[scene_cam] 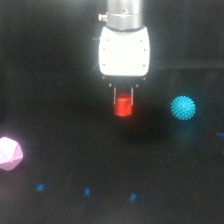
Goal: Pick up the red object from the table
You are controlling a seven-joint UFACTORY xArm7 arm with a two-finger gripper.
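The red object (123, 109) is a small bright red stubby cylinder, just right of centre in the exterior view. My gripper (123, 101) comes straight down from above, its white body over the cylinder. Its two thin fingers (115, 95) flank the cylinder's top and sit tight against its sides. The black table (65, 150) lies all around. I cannot tell whether the cylinder's base still touches the table.
A teal spiky ball (183, 108) rests to the exterior view's right of the red object. A pink polyhedron (10, 153) lies at the left edge. Small blue tape marks (87, 191) dot the table near the front.
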